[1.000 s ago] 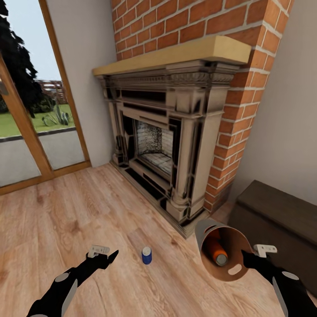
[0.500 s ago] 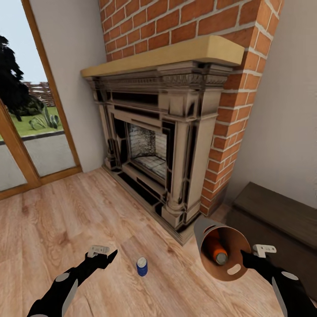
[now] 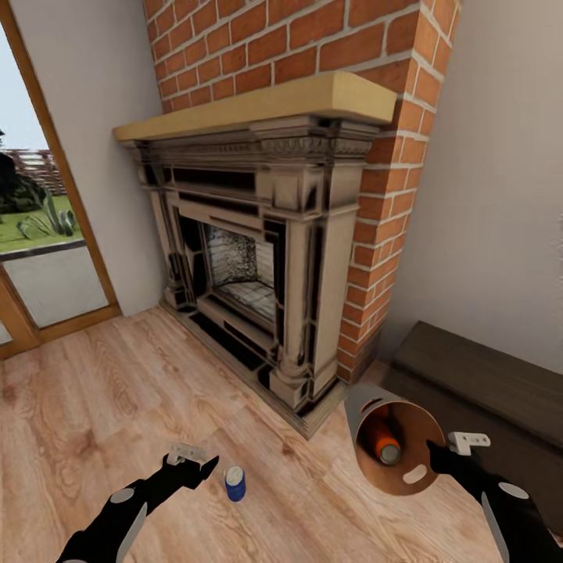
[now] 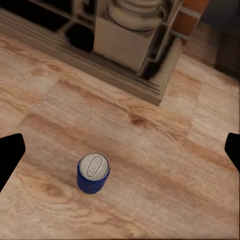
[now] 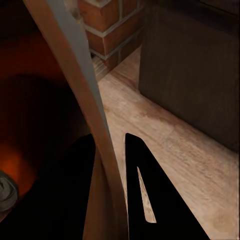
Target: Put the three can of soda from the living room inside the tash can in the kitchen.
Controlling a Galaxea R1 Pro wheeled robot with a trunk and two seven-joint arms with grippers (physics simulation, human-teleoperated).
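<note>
Low, left pincer (image 3: 209, 467) spread beside blue can (image 3: 234, 483); right pincer (image 3: 435, 460) clamping bin rim (image 3: 407, 486).

- Even, diffuse simulator light fills the room in the head view; the brick fireplace (image 3: 258, 258) and wood floor (image 3: 94, 407) read clearly, with no hard glare.
- Daylight shows beyond the glass door (image 3: 39, 258), sky nearly white.
- Verticals lean outward toward the frame edges, a wide-angle stretch.
- Textures look soft and slightly smeared, notably on the firebox and the floor grain.
- In the left wrist view, the blue can (image 4: 93, 173) casts only a faint contact shadow, its silver top evenly lit.
- The right wrist view is dim: the bin (image 5: 95, 125) interior falls to dark brown-orange, and the black end effector fingers (image 5: 150, 195) lose detail.
</note>
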